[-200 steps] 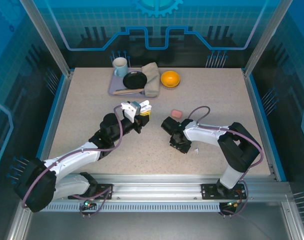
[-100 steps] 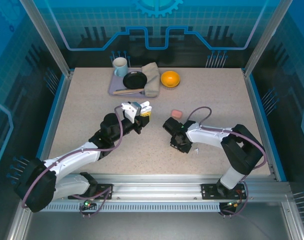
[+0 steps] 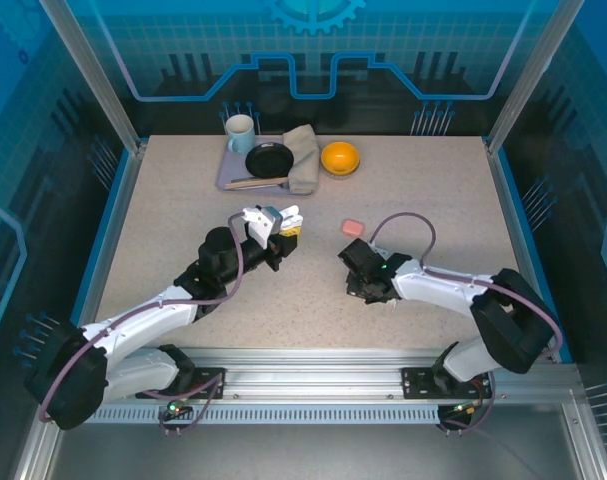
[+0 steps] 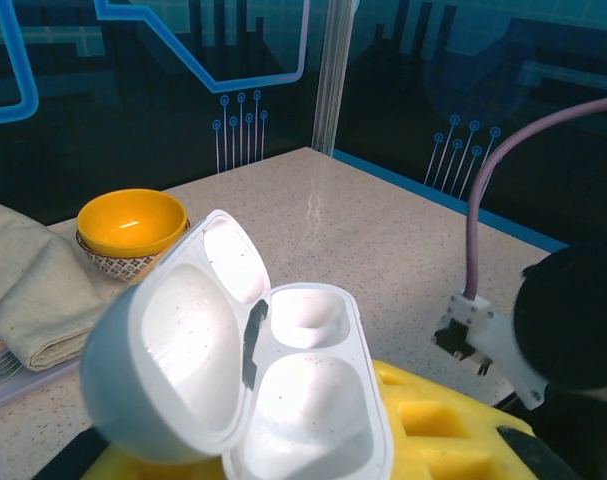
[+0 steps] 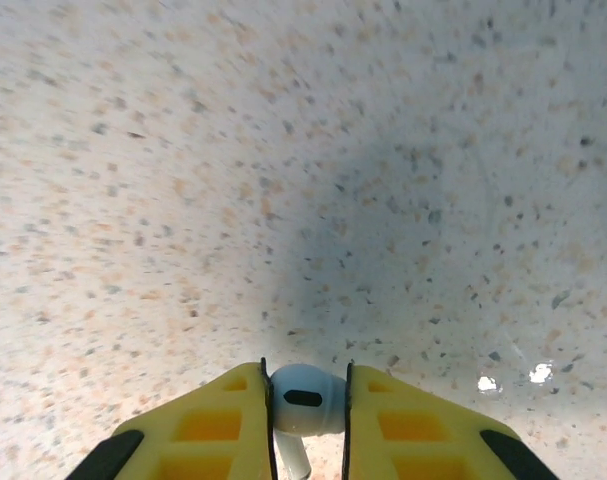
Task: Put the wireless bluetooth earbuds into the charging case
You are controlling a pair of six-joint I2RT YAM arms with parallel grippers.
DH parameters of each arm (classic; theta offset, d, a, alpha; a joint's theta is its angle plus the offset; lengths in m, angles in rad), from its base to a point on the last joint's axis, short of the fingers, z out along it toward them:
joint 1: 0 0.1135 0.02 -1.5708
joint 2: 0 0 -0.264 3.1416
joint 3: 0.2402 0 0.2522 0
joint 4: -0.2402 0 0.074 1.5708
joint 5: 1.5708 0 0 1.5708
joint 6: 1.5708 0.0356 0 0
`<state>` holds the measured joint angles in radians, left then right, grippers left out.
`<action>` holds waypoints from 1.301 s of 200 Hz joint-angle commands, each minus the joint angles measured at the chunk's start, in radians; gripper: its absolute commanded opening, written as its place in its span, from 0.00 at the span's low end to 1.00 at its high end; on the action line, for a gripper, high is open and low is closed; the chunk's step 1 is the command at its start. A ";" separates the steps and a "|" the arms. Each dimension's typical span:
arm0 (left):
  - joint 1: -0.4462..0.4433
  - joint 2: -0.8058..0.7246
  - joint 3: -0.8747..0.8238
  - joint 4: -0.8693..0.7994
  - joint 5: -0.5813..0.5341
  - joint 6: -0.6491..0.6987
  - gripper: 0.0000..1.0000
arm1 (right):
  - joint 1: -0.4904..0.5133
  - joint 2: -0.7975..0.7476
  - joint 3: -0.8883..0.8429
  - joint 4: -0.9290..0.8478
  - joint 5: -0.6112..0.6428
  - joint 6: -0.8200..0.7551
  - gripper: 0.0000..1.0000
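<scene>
Top external: the left gripper (image 3: 276,228) is clamped on an open white charging case (image 3: 266,214) near the middle of the table (image 3: 173,210). The right gripper (image 3: 367,291) is low over the table, near a pink case (image 3: 353,227).

Left wrist: the case lid stands open to the left, with yellow fingers (image 4: 433,425) beneath the case. An orange bowl (image 4: 133,220) sits beyond.

Right wrist: the gripper is closed on a white earbud (image 5: 305,397), pinched between its fingertips. Contact with the table cannot be told.

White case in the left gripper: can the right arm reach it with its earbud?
Probably yes. The white case is held lid open, both wells empty, and bare table separates it from the right gripper, shut on a white earbud.
</scene>
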<state>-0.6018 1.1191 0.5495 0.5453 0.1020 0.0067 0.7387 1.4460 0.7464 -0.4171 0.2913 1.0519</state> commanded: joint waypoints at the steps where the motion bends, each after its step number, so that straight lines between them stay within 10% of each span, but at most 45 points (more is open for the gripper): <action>1: -0.008 -0.022 0.001 0.013 0.012 0.018 0.00 | -0.011 -0.087 -0.018 0.090 0.067 -0.126 0.18; 99: -0.009 0.011 0.037 -0.005 0.022 0.026 0.00 | -0.073 -0.354 0.126 0.232 0.021 -0.392 0.18; 260: -0.050 0.257 0.335 0.048 0.051 0.022 0.00 | -0.085 -0.347 0.281 0.595 -0.161 -0.392 0.16</action>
<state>-0.6323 1.3472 0.8242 0.5396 0.1326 0.0067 0.6582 1.0981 1.0061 0.0807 0.1596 0.6464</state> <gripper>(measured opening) 0.236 0.158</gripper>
